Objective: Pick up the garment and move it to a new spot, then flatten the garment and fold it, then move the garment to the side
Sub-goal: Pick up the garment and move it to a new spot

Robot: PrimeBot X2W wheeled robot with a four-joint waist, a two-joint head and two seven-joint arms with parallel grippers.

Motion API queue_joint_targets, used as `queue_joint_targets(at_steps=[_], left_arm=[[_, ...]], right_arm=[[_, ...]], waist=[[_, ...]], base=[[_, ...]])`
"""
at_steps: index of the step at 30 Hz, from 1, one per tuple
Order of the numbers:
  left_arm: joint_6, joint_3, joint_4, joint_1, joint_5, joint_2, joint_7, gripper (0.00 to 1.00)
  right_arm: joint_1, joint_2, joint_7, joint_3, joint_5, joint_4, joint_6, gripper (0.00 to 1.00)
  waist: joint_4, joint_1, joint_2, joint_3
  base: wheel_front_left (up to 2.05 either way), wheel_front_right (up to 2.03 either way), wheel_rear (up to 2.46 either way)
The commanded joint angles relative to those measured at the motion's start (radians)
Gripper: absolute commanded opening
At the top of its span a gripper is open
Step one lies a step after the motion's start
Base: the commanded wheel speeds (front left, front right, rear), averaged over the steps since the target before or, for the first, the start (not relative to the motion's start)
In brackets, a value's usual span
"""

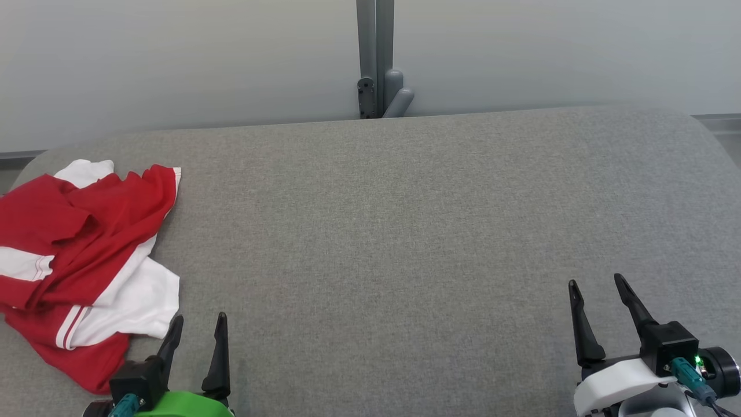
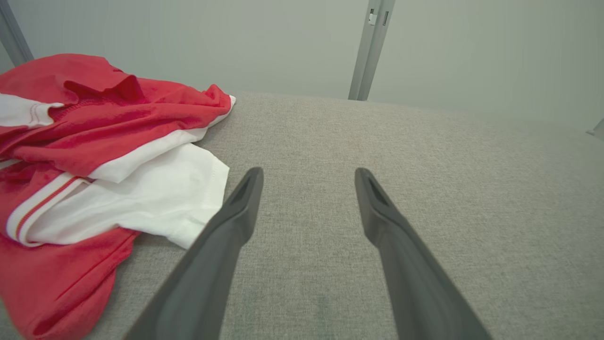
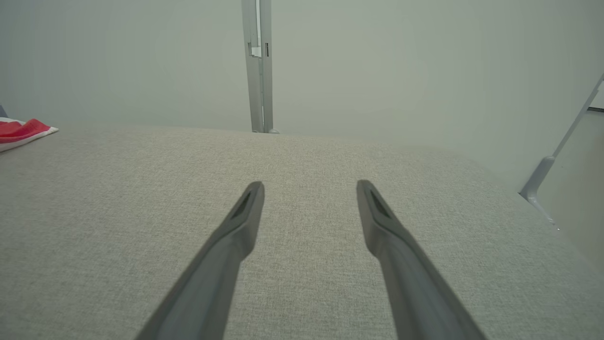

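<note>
Garment [image 1: 87, 255]: one, red with white panels and striped white trim. It lies crumpled in a loose heap at the far left of the desk [image 1: 405, 231], with part of it reaching that view's left edge. In the left wrist view the garment [image 2: 94, 141] lies left of the fingers, its white hem just beside the left finger; whether they touch cannot be told. In the right wrist view a small red and white corner of it [image 3: 21, 130] shows at the left edge.

Desk: grey woven covering with rounded far corners.

Left gripper [image 1: 200, 317]: green-cased, at the lower left, just beside the garment's near edge. Its fingers are spread apart and hold nothing, as its own view confirms [image 2: 309, 172].

Right gripper [image 1: 596, 281]: white-cased, with a green light, at the lower right and well apart from the garment. Its fingers are spread apart with nothing between them, over bare covering [image 3: 310, 185].

Post [image 1: 375, 58]: grey metal, upright, behind the desk's far edge against a pale wall [image 1: 173, 58].
</note>
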State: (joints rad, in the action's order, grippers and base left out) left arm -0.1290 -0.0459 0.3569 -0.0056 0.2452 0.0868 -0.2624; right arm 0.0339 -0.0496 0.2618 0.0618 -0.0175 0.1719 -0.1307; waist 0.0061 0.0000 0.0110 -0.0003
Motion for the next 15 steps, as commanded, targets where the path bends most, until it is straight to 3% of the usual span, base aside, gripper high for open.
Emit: queue_joint_targets(at_steps=[1,8,15], left_arm=[[-0.003,-0.002,0.0,0.0,-0.001,0.01,-0.003,1.0],[-0.003,0.001,-0.004,-0.005,-0.005,0.012,-0.003,1.0],[-0.002,0.032,-0.004,0.019,-0.011,0.017,-0.003,1.0]], right_arm=[[0.008,-0.002,0.005,-0.002,-0.001,-0.002,0.0,1.0],[0.019,-0.002,0.004,-0.038,0.016,-0.009,0.0,1.0],[0.017,-0.002,0.004,-0.072,0.024,-0.007,0.0,1.0]], waist=[[0.009,0.0,-0.011,0.0],[0.105,0.0,-0.011,-0.004],[0.284,0.0,-0.011,-0.019]], base=[[0.0,0.0,0.0],[0.0,0.0,0.0],[0.0,0.0,0.0]])
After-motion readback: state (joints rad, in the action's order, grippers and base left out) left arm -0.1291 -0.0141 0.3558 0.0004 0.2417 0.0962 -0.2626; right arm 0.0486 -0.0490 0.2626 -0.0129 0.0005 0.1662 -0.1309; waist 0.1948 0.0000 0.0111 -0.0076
